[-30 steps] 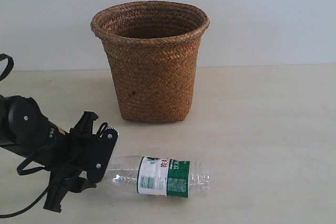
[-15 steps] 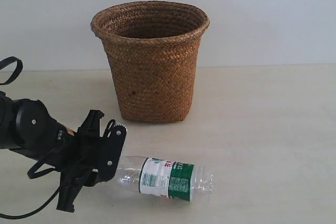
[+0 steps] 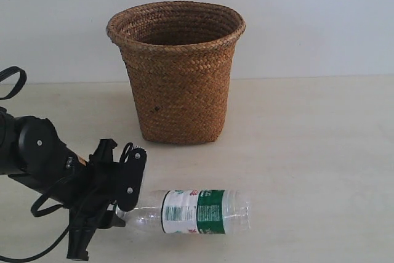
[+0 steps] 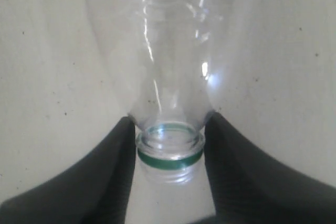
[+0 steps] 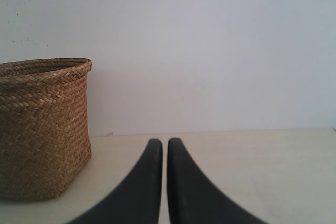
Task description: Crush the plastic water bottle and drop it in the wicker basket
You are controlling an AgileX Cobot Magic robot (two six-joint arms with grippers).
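Item: small clear plastic water bottle [image 3: 197, 212] with a green cap ring and white-and-green label. It lies on its side on the pale bench [image 3: 308, 152], looking uncrushed. Its long axis runs across the exterior view, neck toward the left, base toward the right.

Left hand [image 3: 125, 198]: black, closed narrow on the bottle's neck, one finger either side at the green ring.

Brown woven wicker basket [image 3: 178, 90]: upright behind the bottle, apart from it.

Right hand [image 5: 164, 142]: fingers nearly together, holding nothing, and evidently the farther hand.
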